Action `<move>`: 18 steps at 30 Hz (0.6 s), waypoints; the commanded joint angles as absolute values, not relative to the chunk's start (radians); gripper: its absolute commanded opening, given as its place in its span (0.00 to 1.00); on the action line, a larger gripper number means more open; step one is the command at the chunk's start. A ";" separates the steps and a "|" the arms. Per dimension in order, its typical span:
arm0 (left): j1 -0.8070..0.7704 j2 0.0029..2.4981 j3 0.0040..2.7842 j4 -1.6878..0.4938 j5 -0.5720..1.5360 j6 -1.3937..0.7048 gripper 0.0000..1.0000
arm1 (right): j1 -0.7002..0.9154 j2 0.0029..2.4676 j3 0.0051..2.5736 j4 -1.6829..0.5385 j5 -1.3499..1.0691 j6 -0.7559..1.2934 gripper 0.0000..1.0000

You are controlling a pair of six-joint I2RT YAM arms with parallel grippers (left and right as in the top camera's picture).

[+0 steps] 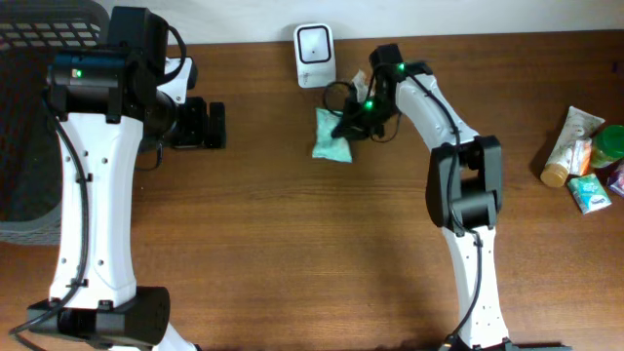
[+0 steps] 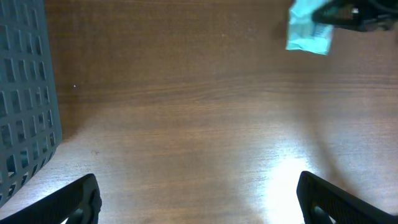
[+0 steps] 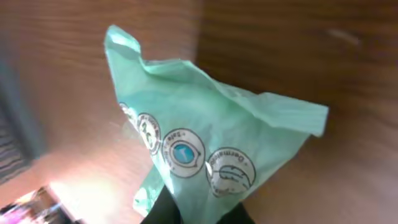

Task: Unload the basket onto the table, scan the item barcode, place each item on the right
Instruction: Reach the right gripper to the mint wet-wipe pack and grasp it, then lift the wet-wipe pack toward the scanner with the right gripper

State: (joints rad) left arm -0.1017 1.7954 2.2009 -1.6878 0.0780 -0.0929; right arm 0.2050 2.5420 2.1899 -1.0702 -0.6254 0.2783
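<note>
Grips the pack with the right gripper, jaws closed tight on a fold of green film at the pack's right edge. From the right wrist, shows dark fingers at the bottom with the crumpled pack fanning up and away from them, round printed emblems facing the camera. Cannot tell whether the pack sits on the wood or hangs just clear of it.

Runs the pack's long axis roughly front to back across the table, slightly tilted, far end pointing towards the scanner. Places the pack just in front of the scanner and a touch to its right, near but apart. Sets the scanner upright close to the far edge, with little room behind it.

Leaves bare wood in front of the pack and across the middle between the two arms. Holds the left gripper wide open and empty, well apart to the left, over bare wood, with the basket just beyond at the left edge. Keeps a cluster of tubes and packets well apart at the right edge.
</note>
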 commanded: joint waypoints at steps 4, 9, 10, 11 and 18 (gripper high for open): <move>-0.102 1.792 2.202 -1.688 0.078 -0.077 0.99 | 0.238 2.444 2.360 -1.371 0.093 0.387 0.04; -0.102 1.792 2.202 -1.688 0.078 -0.077 0.99 | 0.323 2.444 2.366 -1.551 0.592 0.546 0.04; -0.102 1.792 2.202 -1.688 0.078 -0.077 0.99 | 0.340 2.448 2.351 -1.553 0.611 0.557 0.04; -0.102 1.792 2.202 -1.688 0.078 -0.077 0.99 | 0.353 2.453 2.336 -1.546 0.611 0.559 0.04; -0.102 1.792 2.202 -1.688 0.078 -0.077 0.99 | 0.475 2.462 2.302 -1.451 0.519 0.559 0.04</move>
State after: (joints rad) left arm -0.1017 1.7954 2.2009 -1.6871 0.0780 -0.0933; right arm 0.4259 2.4882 2.3032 -1.4750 0.5175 0.5423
